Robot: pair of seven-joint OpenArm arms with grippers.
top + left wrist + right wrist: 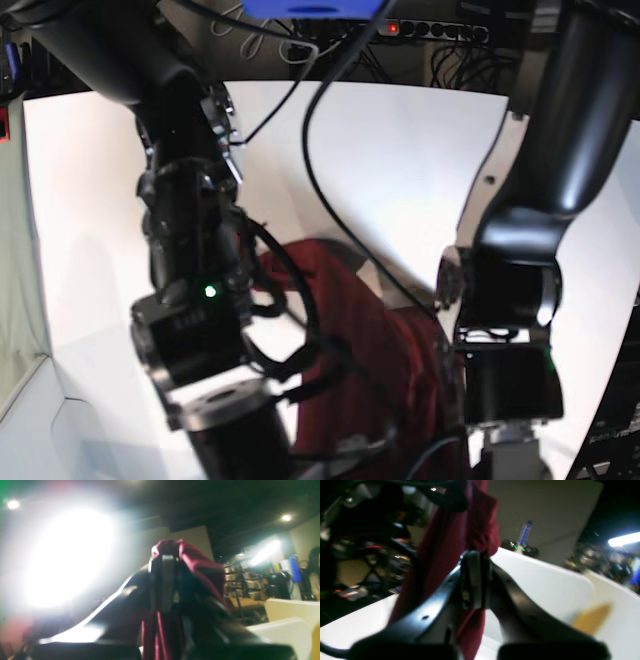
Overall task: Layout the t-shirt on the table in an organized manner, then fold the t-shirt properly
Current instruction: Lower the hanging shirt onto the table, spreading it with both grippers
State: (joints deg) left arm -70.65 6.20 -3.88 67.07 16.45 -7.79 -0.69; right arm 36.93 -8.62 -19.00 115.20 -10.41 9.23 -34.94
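- Maroon, wrinkly soft-fabric t-shirt (pixel 365 350) hangs between the two arms above the large white matte tabletop (pixel 400 150); it looks lifted, though the base view does not show whether its lower part touches the surface.
- The left gripper (pixel 166 560) is clamped narrow on a bunched fold of the cloth, which drapes over its tips and falls away below them.
- The right gripper (pixel 476 557) is likewise pinched tight on the fabric, with the cloth rising above it and trailing down beside its dark frame.
- Both arms hold a share, so neither is nearer; the garment's long axis seems to hang downward from the two grips.
- To my eye, laying it out turns on drawing the two grips apart sideways so the cloth stretches flat before it is lowered.
- The risk I see: bunched folds could land creased.
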